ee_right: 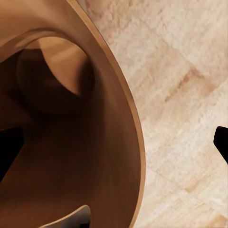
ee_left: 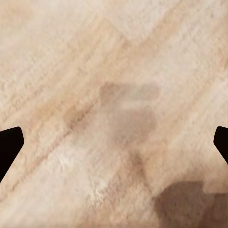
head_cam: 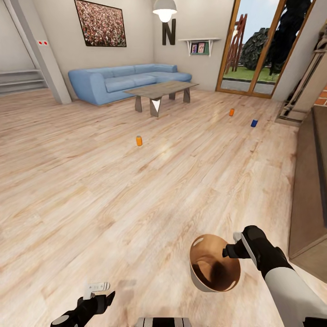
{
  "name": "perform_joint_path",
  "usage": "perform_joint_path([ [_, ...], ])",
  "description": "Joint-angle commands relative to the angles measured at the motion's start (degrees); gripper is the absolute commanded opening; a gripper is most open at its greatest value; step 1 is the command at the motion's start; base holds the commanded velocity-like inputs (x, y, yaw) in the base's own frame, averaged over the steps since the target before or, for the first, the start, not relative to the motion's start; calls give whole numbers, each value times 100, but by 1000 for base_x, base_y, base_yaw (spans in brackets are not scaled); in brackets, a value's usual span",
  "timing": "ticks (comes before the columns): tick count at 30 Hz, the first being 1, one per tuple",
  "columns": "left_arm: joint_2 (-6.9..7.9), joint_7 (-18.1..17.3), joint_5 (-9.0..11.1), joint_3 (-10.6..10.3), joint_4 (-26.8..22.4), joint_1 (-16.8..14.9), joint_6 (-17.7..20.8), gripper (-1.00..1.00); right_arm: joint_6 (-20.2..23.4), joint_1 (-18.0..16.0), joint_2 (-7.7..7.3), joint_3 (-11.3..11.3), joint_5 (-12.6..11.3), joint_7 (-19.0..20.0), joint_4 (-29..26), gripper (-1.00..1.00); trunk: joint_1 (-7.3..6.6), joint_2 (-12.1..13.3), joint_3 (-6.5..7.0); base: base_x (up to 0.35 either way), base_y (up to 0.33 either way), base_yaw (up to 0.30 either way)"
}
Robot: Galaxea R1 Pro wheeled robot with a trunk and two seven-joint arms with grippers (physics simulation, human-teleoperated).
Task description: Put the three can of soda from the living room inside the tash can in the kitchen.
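Three soda cans stand apart on the pale plank floor of the living room: an orange one [head_cam: 139, 141] mid-floor, a second orange one [head_cam: 231, 112] and a blue one [head_cam: 254, 123] farther right near the glass doors. My right gripper [head_cam: 230, 250] is open around the rim of the trash can [head_cam: 213, 268], standing on the floor, its copper inside [ee_right: 71, 142] empty. One finger sits inside the wall and one fingertip [ee_right: 221, 142] outside it. My left gripper [head_cam: 97, 290] hangs open over bare floor, its fingertips [ee_left: 9, 147] far apart.
A grey coffee table [head_cam: 159, 90] stands before the blue sofa [head_cam: 122, 81] at the back. Wood-framed glass doors [head_cam: 254, 50] are at the back right, and a brown raised hearth [head_cam: 313, 181] runs along the right. A slanted pillar [head_cam: 43, 50] and steps [head_cam: 20, 81] stand at the left.
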Motion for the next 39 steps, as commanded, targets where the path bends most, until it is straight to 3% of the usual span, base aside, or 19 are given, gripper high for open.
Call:
perform_joint_path([
  [1,0,2,0,0,-1,0,0,100,0,1,0,0,-1,0,0,100,0,0,0,0,0,0],
  [16,0,2,0,0,1,0,-8,100,0,5,-8,-7,-2,0,0,100,0,0,0,0,0,0],
  [32,0,3,0,-17,3,0,-4,100,0,6,-23,-11,-2,7,0,100,41,-21,-354,0,0,0],
  [39,0,7,0,-17,1,0,-7,100,0,6,-35,-16,-2,15,0,100,41,-21,-354,0,0,0],
])
